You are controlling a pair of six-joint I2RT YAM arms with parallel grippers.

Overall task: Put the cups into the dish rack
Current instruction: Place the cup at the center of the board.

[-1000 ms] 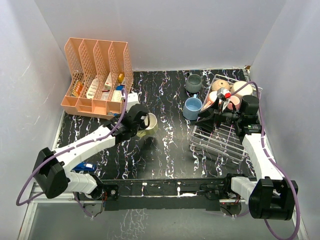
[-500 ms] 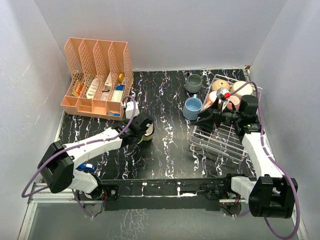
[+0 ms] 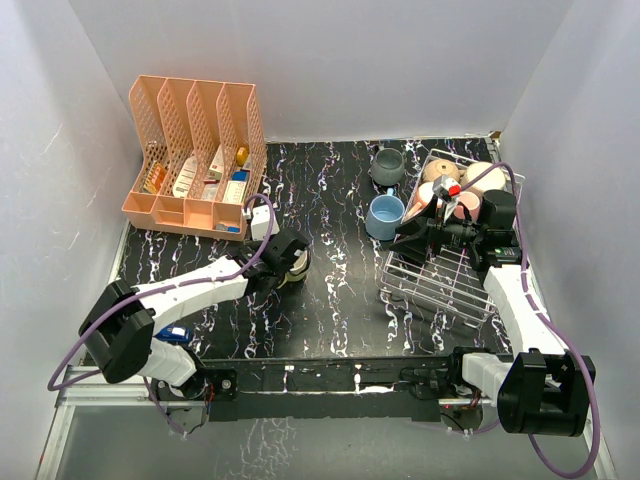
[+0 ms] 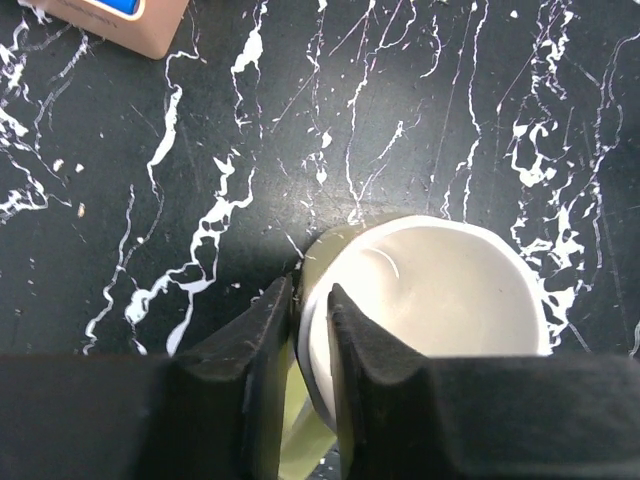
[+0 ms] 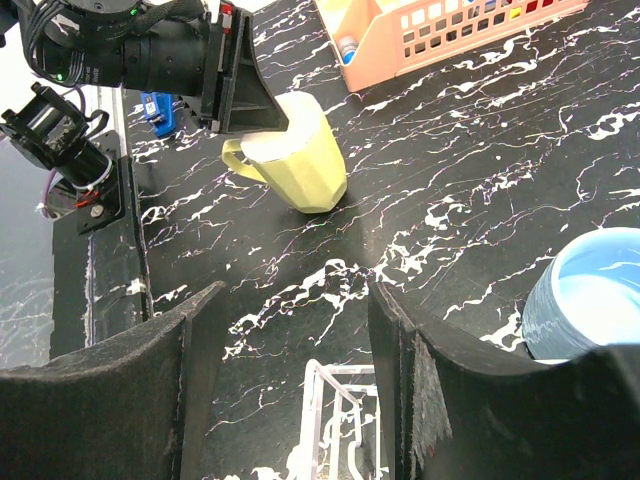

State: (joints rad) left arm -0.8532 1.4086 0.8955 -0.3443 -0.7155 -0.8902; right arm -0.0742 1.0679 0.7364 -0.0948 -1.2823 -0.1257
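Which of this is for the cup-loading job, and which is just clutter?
For the job:
- yellow-green mug
- light blue mug
- grey mug
- mugs already racked
- dish rack

Lying about:
- peach organizer and its contents
- small blue object by the left arm's base

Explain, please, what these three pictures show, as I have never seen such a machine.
Two robot arms are bolted to the near edge of a dark marbled table. One picture looks down from above; the other two come from cameras on each wrist. The left end effector, two black fingers, pinches the rim of a yellow-green mug standing on the table. The right end effector is open and empty at the edge of the dish rack, which holds several mugs. A light blue mug, a grey mug and a peach organizer stand nearby.
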